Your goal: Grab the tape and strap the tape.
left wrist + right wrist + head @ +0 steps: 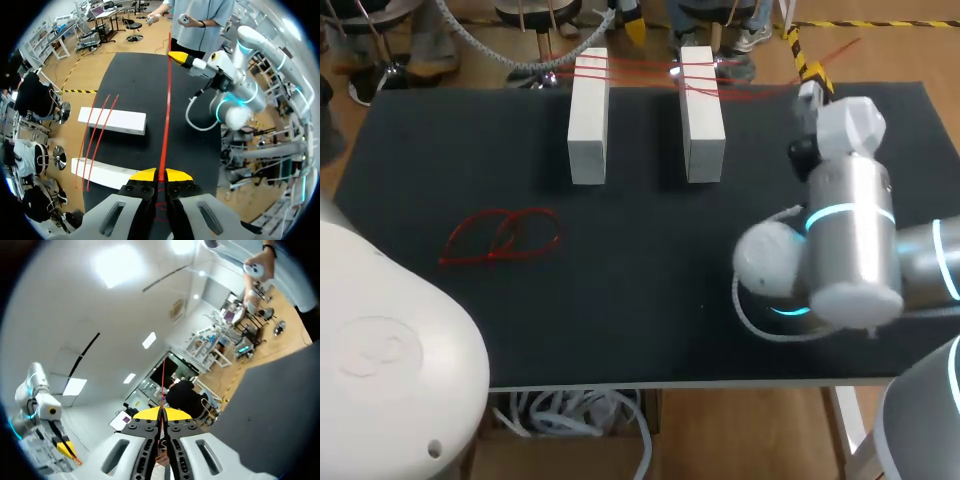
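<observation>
**Left gripper: closed.** My two yellow fingertips meet on the thin red tape, one from each side, so the strand is pinched between them. From there the tape runs in a straight, taut line ahead of the gripper, over the black table mat, to my right gripper.

**Right gripper: closed.** In the right wrist view its yellow tips are pressed together on the same thin red tape. The strand leaves the tips and continues straight ahead of them.

**Arms.** My right arm comes in from the right and hangs over the right part of the mat, with its wrist toward the far right edge. My left arm fills the near left corner of the head view.

**Fixtures.** Two white rectangular blocks stand side by side, apart from each other, at the far middle of the mat. Their long sides run near to far. Several red strands cross the far ends of both blocks. I cannot tell whether these strands join the piece I hold. In the left wrist view the blocks lie beside the taut tape, on its left side.

**Loose material.** A red tape loop lies flat on the near left part of the mat, well apart from the blocks.
</observation>
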{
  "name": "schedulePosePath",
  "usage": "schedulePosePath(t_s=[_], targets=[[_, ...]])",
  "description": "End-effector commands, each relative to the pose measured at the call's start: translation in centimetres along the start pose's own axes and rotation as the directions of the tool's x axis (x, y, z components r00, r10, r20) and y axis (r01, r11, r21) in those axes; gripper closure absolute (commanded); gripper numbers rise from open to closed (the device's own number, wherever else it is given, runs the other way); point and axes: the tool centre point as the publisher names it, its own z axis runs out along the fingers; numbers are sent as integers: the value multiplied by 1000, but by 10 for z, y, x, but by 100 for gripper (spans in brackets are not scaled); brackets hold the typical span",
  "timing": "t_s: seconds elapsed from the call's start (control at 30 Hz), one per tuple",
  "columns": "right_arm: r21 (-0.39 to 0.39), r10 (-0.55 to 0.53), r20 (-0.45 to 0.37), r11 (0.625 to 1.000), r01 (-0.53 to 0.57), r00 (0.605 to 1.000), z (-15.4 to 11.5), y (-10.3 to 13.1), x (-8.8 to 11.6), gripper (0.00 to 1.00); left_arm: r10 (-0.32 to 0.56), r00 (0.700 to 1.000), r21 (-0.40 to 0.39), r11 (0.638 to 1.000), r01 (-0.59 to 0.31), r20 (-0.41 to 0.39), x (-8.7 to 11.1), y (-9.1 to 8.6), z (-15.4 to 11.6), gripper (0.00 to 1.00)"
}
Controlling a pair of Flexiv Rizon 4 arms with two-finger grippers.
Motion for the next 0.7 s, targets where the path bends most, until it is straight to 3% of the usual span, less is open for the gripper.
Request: schedulePosePath(t_s=[0.03, 0.2, 0.5, 0.7], targets=[[-39, -143, -195, 990, 138, 970, -7, 8, -7, 100, 0, 1000, -3, 1000, 0, -1, 0, -1, 0, 100], [-82, -250, -198, 968, 238, 948, -16, 8, -1, 100, 0, 1000, -3, 1000, 0, -1, 0, -1, 0, 100], [-53, -400, -40, 916, 397, 916, -32, -4, 16, 100, 0, 1000, -3, 1000, 0, -1, 0, -1, 0, 100], [-43, -511, 84, 856, 515, 856, -48, -5, 19, 100, 0, 1000, -3, 1000, 0, -1, 0, -1, 0, 100]])
